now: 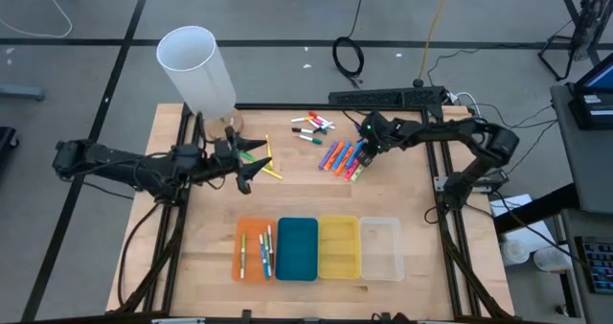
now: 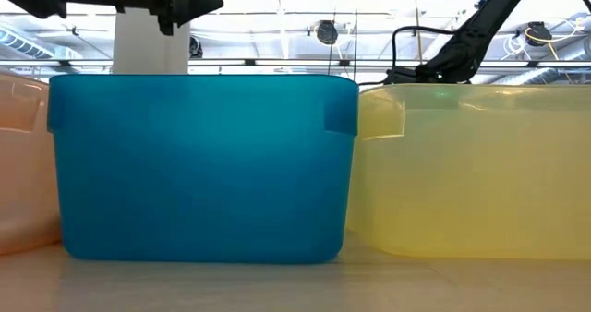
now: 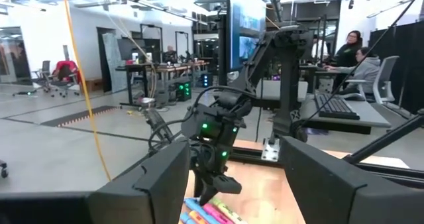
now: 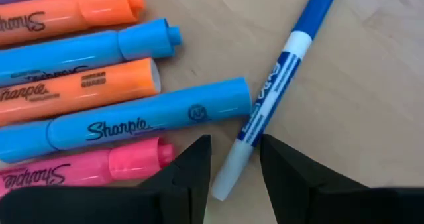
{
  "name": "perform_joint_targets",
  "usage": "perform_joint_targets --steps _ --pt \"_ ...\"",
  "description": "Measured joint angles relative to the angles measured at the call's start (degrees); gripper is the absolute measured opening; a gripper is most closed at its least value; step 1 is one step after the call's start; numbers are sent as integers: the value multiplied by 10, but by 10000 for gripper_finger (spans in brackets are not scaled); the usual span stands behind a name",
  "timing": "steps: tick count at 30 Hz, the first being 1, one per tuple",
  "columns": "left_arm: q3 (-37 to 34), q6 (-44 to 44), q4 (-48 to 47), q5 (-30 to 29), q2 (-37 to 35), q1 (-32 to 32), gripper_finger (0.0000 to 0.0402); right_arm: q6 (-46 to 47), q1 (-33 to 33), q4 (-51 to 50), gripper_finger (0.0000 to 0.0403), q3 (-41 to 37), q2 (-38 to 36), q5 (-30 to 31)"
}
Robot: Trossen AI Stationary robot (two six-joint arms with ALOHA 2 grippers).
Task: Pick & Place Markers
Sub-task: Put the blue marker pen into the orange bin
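Note:
A row of orange, blue and pink highlighters (image 4: 99, 85) lies on the wooden table, seen in the high view as a cluster (image 1: 340, 158). Beside them lies a thin blue-and-white pen (image 4: 281, 71). My right gripper (image 4: 235, 154) points down over it, open. One finger stands on each side of the pen's white end (image 4: 228, 174) without touching it. My left gripper (image 1: 251, 171) hovers open at the left, level, with nothing between its fingers (image 3: 152, 177). A green marker (image 1: 255, 155) and a yellow one (image 1: 273, 164) lie by it. More markers (image 1: 313, 126) lie farther back.
Four trays stand in a row near the front edge: orange (image 1: 251, 266) holding several markers, blue (image 1: 297, 248), yellow (image 1: 339, 247) and clear (image 1: 380, 248). A tall white cylinder (image 1: 196, 70) stands at the far left. People sit at desks beyond the table (image 3: 351, 52).

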Motion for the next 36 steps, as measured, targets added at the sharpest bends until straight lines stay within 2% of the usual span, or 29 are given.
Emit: perform_joint_targets --steps 4,10,14,18,22,26,30,36 --pt "0 -5 0 0 0 6 241 -1 -2 -7 102 2 22 5" --pt "0 -13 -5 -2 0 8 232 -10 -4 -32 19 2 33 3" --pt "0 -14 -8 -3 0 8 223 -29 -2 -22 18 1 19 13" --pt "0 -17 -14 -4 0 8 215 -38 5 -31 11 -3 -30 38" --pt "0 -31 -17 -4 0 7 207 -39 17 -27 10 0 -112 59" --pt "0 -34 -18 -4 0 6 202 -31 51 -19 10 -1 -184 32" --pt "0 -43 -15 10 15 6 206 -16 109 54 10 -3 -235 -22" --pt "0 -26 43 13 81 7 206 -36 226 290 10 -50 -246 -56"
